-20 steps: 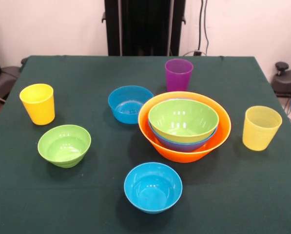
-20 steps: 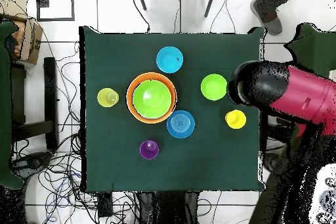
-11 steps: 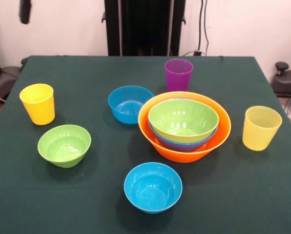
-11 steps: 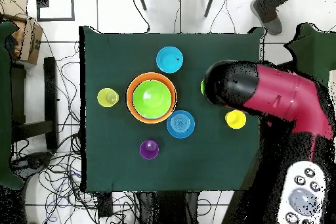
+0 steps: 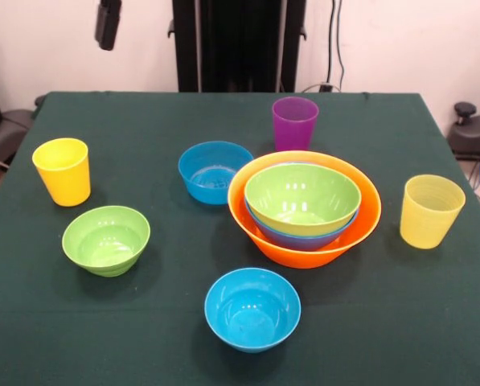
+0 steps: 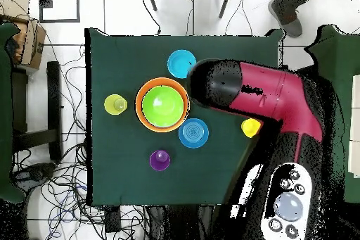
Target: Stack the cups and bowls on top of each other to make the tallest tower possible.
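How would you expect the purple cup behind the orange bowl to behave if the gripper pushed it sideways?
The purple cup stands upright and is taller than wide, narrowing toward its base, so it would probably tip rather than slide. It looks like thin plastic, likely light. Once on its side, its round tapered wall would probably let it roll in a curve on the green tablecloth.

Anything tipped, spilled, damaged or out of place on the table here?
Nothing stands out. Every loose cup and bowl sits upright and apart on the table; the tower is three bowls nested squarely, medium green in blue in orange.
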Controlling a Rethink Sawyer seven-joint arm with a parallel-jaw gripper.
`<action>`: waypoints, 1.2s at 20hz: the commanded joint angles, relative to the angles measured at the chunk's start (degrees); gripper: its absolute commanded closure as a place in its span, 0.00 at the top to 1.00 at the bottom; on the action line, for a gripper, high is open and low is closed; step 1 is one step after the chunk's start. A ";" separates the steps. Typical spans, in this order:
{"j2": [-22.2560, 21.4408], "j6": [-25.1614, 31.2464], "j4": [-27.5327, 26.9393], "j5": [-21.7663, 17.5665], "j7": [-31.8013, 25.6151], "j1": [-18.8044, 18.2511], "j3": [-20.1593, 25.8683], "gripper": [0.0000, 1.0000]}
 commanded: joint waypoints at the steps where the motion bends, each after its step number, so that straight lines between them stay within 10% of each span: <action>1: 5.33 -3.50 3.41 2.05 7.81 0.43 3.33 0.00; 24: 7.40 -17.58 7.88 1.89 1.94 -3.23 3.69 0.00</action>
